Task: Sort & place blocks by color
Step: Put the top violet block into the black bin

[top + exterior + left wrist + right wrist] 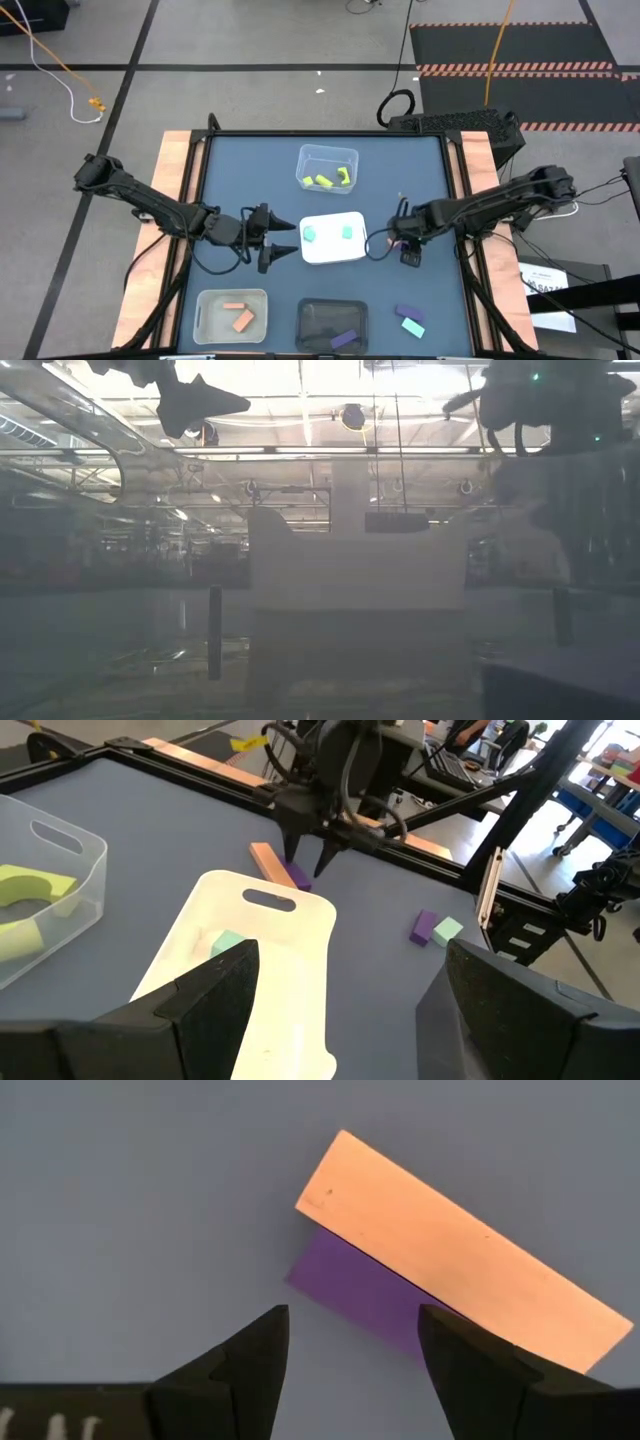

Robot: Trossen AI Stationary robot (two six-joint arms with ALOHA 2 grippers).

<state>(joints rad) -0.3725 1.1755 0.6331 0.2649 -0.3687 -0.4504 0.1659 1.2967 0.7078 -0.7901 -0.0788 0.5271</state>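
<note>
Purple block (pixel 365 1292) under salmon bar (pixel 462 1255) (touching), just beyond right tool (pixel 352 1370); fingers apart, empty.

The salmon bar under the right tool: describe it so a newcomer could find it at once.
Start at the white tray mid-table, then go toward the right arm. The open right tool hovers over a salmon bar touching a purple block. It is the only salmon piece outside the grey tray.

Matt salmon-orange bar (pixel 462 1253), matt blue table (pixel 250 175), clear glossy plastic tray (pixel 327 167).
</note>
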